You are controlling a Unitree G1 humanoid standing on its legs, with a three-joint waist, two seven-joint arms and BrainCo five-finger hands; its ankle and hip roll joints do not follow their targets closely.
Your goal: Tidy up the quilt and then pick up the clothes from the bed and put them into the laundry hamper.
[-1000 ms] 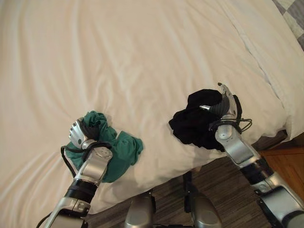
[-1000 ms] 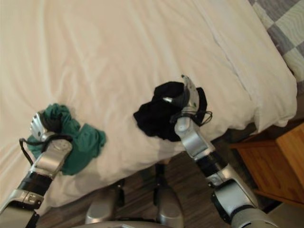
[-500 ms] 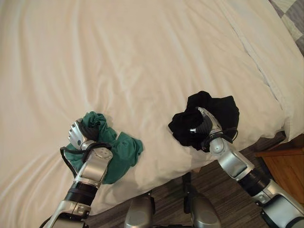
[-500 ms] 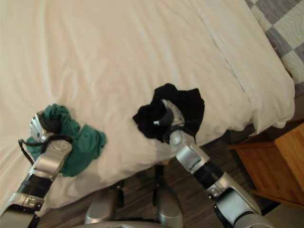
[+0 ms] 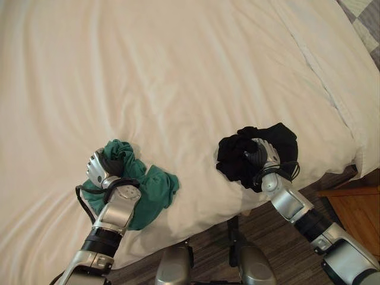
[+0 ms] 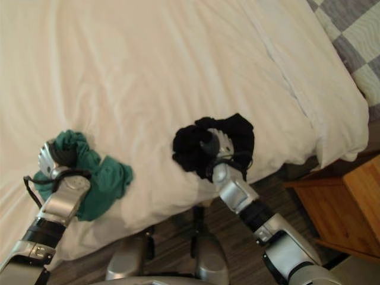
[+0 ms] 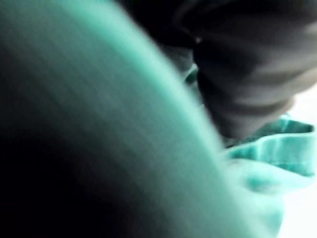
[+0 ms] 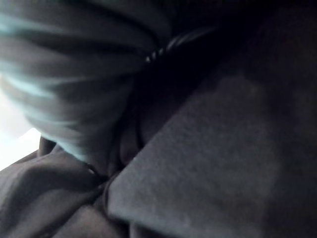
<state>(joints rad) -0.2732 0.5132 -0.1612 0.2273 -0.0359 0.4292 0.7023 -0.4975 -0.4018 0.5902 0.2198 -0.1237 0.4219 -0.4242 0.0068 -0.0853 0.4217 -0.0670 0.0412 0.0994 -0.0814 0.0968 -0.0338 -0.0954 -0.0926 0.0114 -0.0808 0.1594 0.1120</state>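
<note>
Green garment (image 5: 142, 190) and black garment (image 5: 249, 154): we are clamping 2 hands, left hand (image 5: 98, 169), right hand (image 5: 264, 155), bunching cloth fully before lifting.

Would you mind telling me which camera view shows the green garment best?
The left eye view: the whole green garment lies bunched on the quilt under the left hand. The right eye view shows it similarly; the left wrist view shows close green folds.

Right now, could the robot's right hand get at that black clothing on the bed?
Probably yes: the right hand is already buried in the black clothing near the bed's edge, with nothing in between.
</note>
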